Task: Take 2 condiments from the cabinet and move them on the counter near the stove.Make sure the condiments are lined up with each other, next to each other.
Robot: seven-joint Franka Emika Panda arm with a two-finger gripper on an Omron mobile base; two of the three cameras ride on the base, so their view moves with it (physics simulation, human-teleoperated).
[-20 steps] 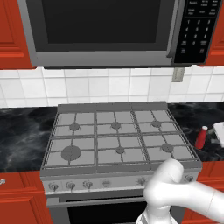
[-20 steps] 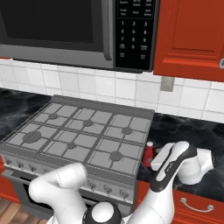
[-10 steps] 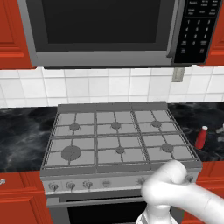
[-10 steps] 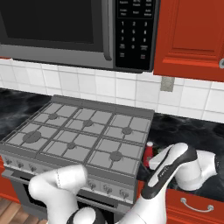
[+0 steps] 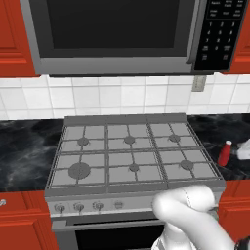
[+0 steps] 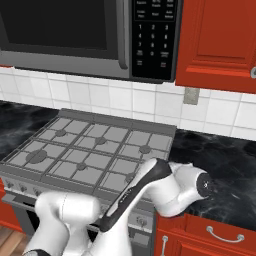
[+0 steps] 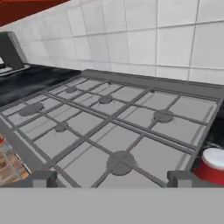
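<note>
One of the condiments, a slim red bottle [image 5: 224,154] with a pale cap, stands upright on the black counter [image 5: 229,141] just right of the stove [image 5: 129,151]. The hand view looks low across the stove [image 7: 109,118] from its right side, and the bottle [image 7: 213,168] sits at the lower right, beside the right fingertip. My gripper [image 7: 111,179] is open, with nothing between its fingers. The red wall cabinet [image 6: 215,40] hangs right of the microwave with its door shut. My forearm [image 6: 145,185] crosses the stove's front right corner and hides the bottle there.
A steel-and-black microwave [image 5: 122,34] hangs over the stove, with white tiles [image 5: 122,95] behind. Black counter [image 6: 225,160] runs on both sides over red base cabinets [image 6: 220,235]. A dark object [image 7: 9,52] stands on the far counter in the hand view.
My forearm has swung left over the stove's front right corner and now covers the red bottle in the right base view. The bottle has stayed in place and the gripper is still open.
</note>
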